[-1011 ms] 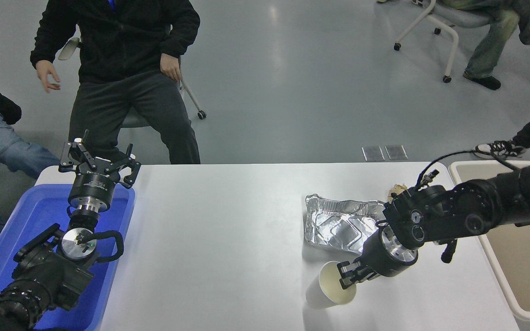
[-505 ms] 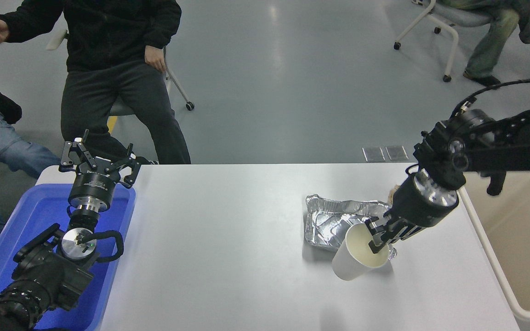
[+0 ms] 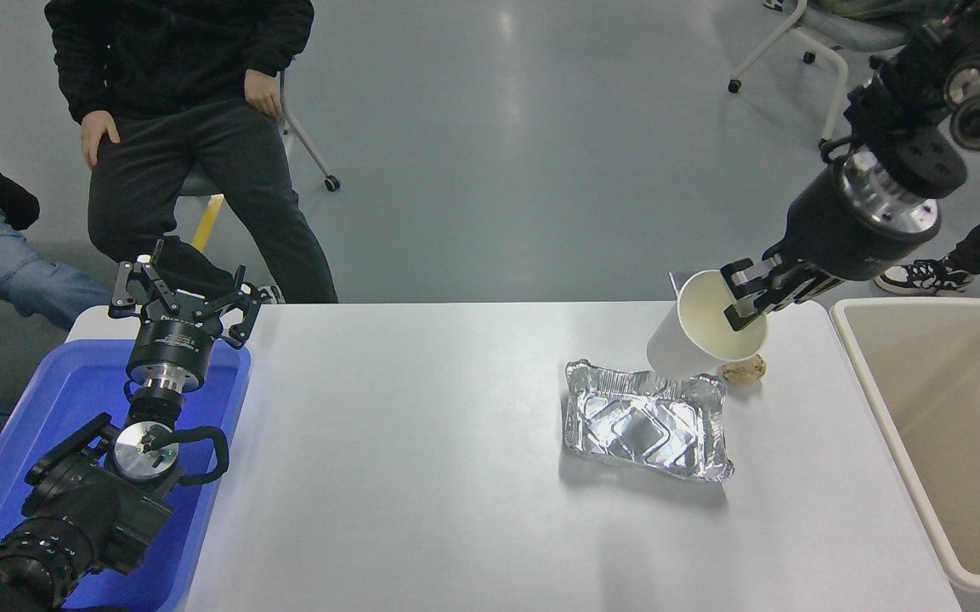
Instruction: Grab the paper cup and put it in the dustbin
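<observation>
The white paper cup hangs in the air above the table's far right part, tilted with its cream inside facing me. My right gripper is shut on its rim, one finger inside the cup and one outside. The beige dustbin stands at the table's right edge, to the right of and below the cup. My left gripper is open and parked over the blue bin at the lower left.
A foil tray lies on the table below the cup, with a crumpled brown paper ball behind it. A blue plastic bin sits at the left edge. People sit beyond the table's far side.
My right arm has lifted the cup from the table's near side, up and away toward the far right. The seated person at the top left has shifted arms. The left arm has not moved.
</observation>
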